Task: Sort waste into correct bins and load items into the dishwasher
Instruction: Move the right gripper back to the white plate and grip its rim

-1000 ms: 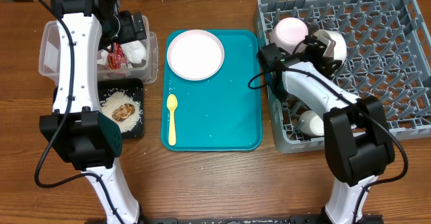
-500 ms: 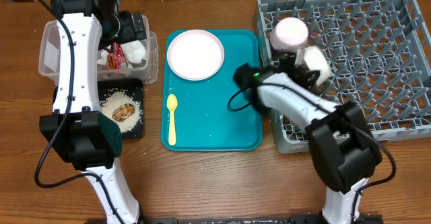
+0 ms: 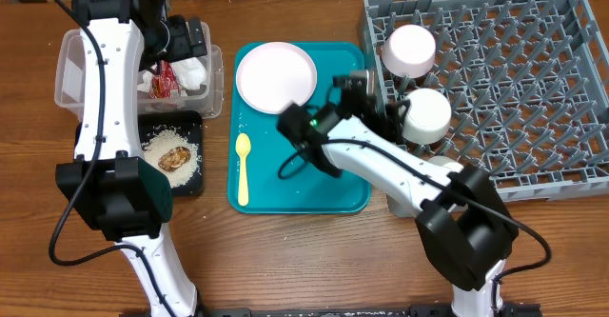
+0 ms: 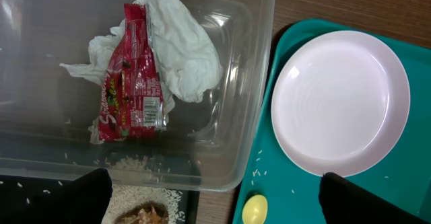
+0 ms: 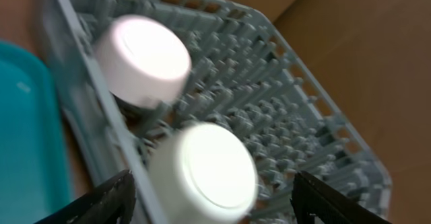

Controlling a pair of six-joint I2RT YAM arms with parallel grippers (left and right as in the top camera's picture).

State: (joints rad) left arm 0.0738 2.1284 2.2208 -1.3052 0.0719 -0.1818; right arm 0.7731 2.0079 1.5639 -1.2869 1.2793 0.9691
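Note:
My left gripper (image 3: 186,41) (image 4: 215,180) hangs open over the right side of the clear tub (image 3: 71,69) (image 4: 40,136), which holds a red wrapper (image 3: 160,81) (image 4: 131,83) and crumpled white paper (image 3: 190,69) (image 4: 182,49). Rice and a brown lump (image 3: 173,157) lie in the black tray (image 3: 190,186). The pink plate (image 3: 276,77) (image 4: 340,103) and yellow spoon (image 3: 243,169) (image 4: 254,210) rest on the teal tray (image 3: 314,174). In the grey rack (image 3: 533,89) (image 5: 269,96) a pink bowl (image 3: 409,49) (image 5: 141,59) and a white bowl (image 3: 425,114) (image 5: 202,173) sit upside down. My right gripper (image 3: 388,103) (image 5: 212,177) is open at the rack's left edge, its fingers spread narrower than the white bowl.
The right arm's wrist (image 3: 304,127) reaches over the teal tray's right half. Stray rice grains dot the teal tray near the spoon. Bare wooden table (image 3: 285,260) runs along the front, and the rack fills the back right.
My right gripper has opened, letting go of the white bowl, which now rests upside down in the rack. The right arm has drawn back to the left. The left arm has not moved.

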